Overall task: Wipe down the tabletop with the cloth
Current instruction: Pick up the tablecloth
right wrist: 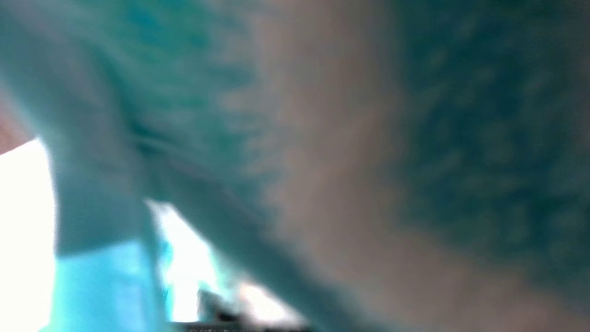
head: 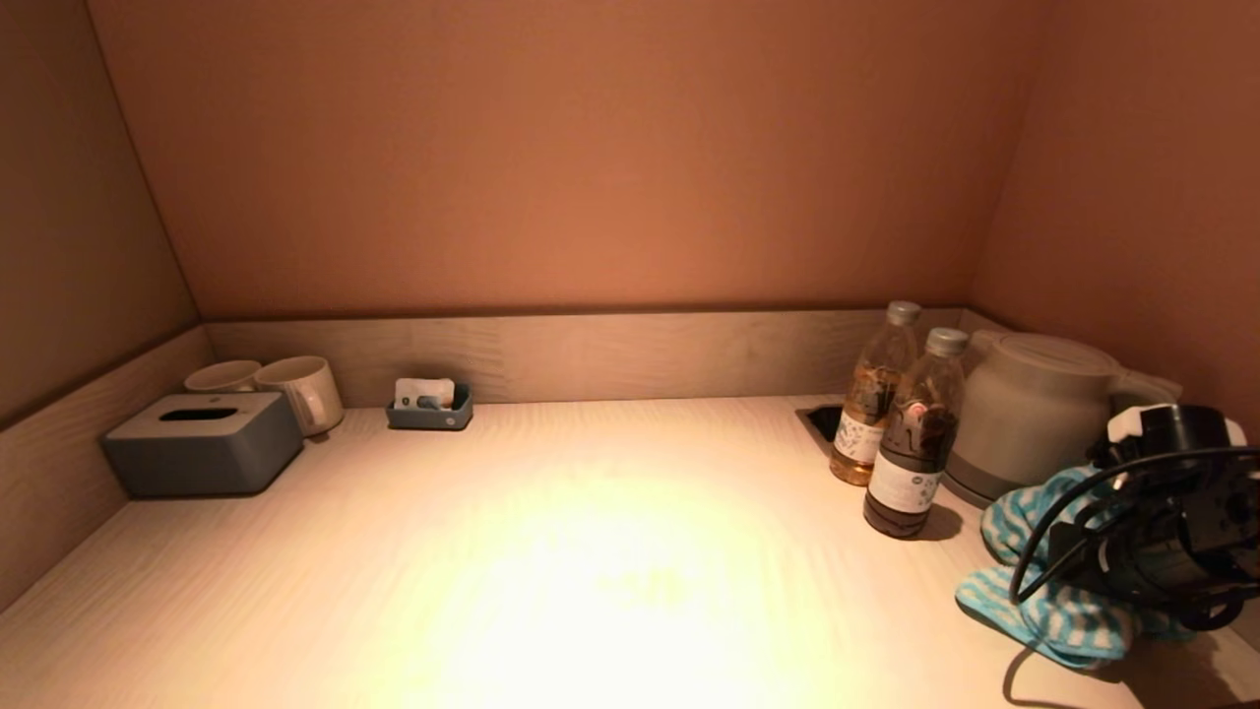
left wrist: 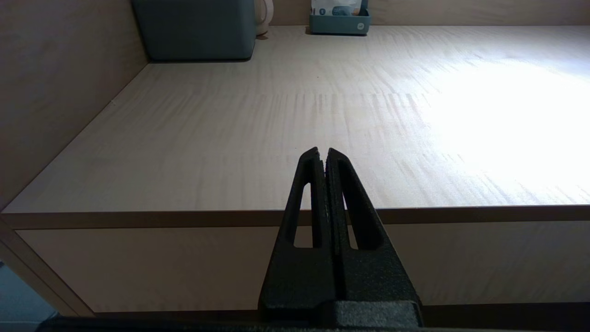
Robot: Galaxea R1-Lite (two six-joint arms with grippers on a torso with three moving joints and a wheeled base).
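bunching the striped cloth [head: 1058, 601] against the tabletop [head: 591, 551] beside the kettle [head: 1034, 414], the right gripper [head: 1132, 571] seemed set to wipe — jaws nearly shut, still closing; left gripper [left wrist: 322, 154] parked, jaws together.

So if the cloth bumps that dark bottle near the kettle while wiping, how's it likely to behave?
The dark bottle is tall and narrow on a small base, so it would probably tip rather than slide. It looks only partly full, which may steady it somewhat. It stands close to the second bottle, so a fall could knock that too. The striped cloth lies nearby.
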